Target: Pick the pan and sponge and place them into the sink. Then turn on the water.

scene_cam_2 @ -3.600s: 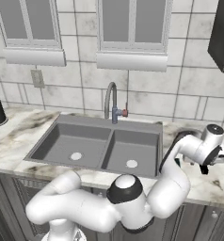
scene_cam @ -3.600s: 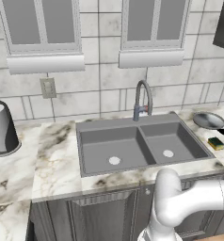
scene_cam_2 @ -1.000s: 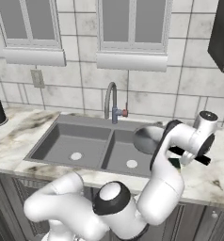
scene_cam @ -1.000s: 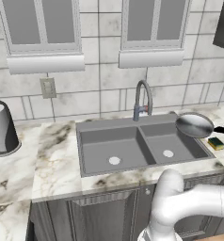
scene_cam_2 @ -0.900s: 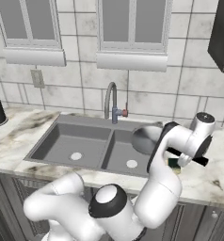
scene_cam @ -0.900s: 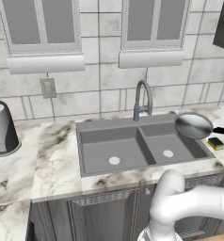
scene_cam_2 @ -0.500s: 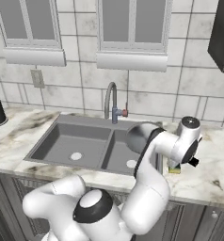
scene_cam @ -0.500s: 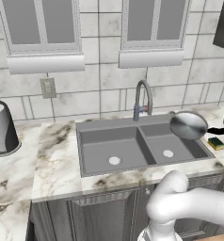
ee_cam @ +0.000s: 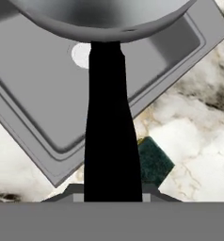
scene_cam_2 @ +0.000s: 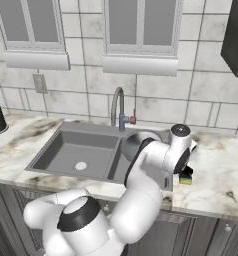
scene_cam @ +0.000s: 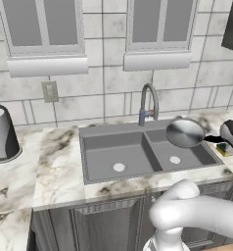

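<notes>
Holding pan (scene_cam: 185, 133) above sink (scene_cam: 113, 162), hand (ee_cam: 112, 190) clamped.

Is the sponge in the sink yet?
No, the sponge sits on the marble counter to the right of the sink.

The pan (scene_cam: 185, 132) has left the table at the far right, where it lay beside the sponge (scene_cam: 223, 148) — it is now lifted and carried leftward, hanging over the right basin of the sink (scene_cam: 113, 161). The arm swung in with it — the end effector (ee_cam: 112, 190) grips the black handle.
</notes>
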{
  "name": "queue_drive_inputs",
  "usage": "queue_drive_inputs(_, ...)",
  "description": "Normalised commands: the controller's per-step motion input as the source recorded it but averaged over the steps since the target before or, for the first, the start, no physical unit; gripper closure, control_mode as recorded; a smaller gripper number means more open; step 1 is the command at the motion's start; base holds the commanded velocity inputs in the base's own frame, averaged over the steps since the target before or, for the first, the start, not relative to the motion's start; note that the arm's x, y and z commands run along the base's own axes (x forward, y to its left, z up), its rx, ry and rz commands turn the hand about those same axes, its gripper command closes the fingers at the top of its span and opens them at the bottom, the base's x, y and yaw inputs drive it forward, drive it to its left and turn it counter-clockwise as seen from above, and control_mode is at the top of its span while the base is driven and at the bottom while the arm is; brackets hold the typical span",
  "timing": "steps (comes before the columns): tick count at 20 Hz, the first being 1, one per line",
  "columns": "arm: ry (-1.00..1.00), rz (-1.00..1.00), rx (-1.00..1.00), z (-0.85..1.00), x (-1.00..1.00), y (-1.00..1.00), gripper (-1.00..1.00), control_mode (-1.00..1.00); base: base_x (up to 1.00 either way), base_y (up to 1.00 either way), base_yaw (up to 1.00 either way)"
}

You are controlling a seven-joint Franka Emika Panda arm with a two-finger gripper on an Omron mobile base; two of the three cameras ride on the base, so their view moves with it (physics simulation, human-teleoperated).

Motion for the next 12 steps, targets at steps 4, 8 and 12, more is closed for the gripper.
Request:
queue_drive_inputs(4, 0.0, 0.0, 0.0, 0.0, 0.0, 0.55, 1.0, -1.0, 0.0, 0.0, 0.0)
queue_drive_inputs(8, 0.01, 0.0, 0.0, 0.0, 0.0, 0.56, 1.0, -1.0, 0.0, 0.0, 0.0)
queue_drive_inputs(12, 0.0, 0.01, 0.0, 0.0, 0.0, 0.56, 1.0, -1.0, 0.0, 0.0, 0.0)
